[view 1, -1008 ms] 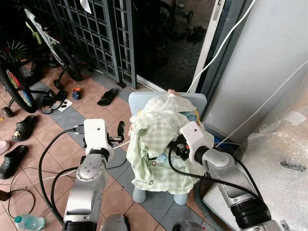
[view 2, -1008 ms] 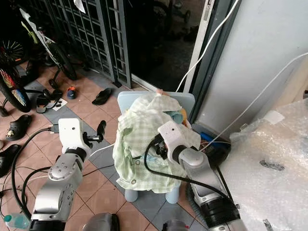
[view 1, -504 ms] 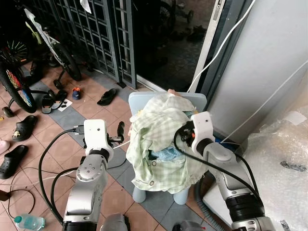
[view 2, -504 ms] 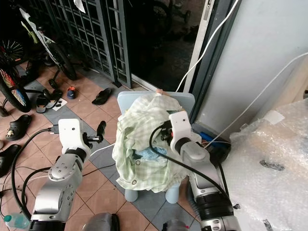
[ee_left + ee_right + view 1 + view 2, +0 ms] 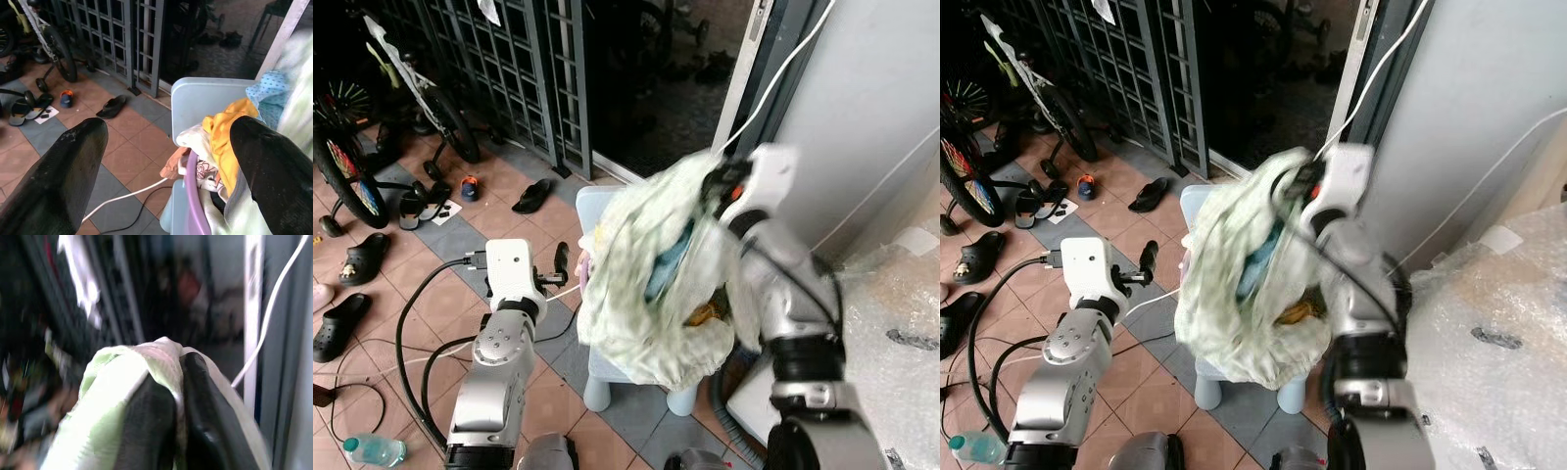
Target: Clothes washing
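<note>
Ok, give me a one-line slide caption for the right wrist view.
Right gripper shut on the green checked shirt, with a white cable behind.

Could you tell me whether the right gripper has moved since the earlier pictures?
Yes: the right gripper, shut on the green shirt, rose from about the height of the blue chair's backrest to above it.

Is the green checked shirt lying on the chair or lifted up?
Lifted: the right gripper pinches the green checked shirt, which hangs above the chair.
</note>
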